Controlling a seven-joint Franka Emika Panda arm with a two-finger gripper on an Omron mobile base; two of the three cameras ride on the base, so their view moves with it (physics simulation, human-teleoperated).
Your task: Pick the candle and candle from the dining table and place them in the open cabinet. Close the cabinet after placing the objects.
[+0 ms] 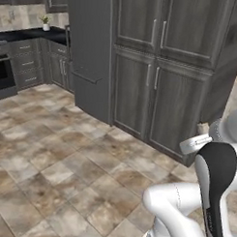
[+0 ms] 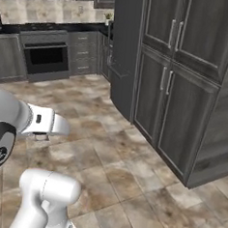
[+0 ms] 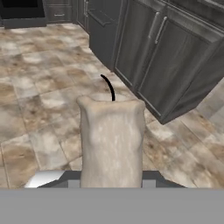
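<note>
In the hand view, a cream-beige lumpy candle [image 3: 112, 140] with a curved black wick stands upright between my fingers. My gripper [image 3: 112, 183] is shut on its lower part, which hides the fingertips. From the left base view the candle [image 1: 203, 128] peeks above the white hand at the right, over the floor. The right base view shows my gripper [image 2: 40, 136] at the left, also over the floor. The dining table and the open cabinet are out of view.
Tall grey wood-grain cupboard doors [image 1: 155, 78] with slim bar handles stand shut ahead, beside a tall grey panel [image 1: 91, 56]. Farther back are a black oven [image 2: 45, 57], low drawers and a dark counter [image 1: 26, 35] with a small potted plant [image 1: 45, 23]. Tiled floor [image 1: 66, 152] stretches between.
</note>
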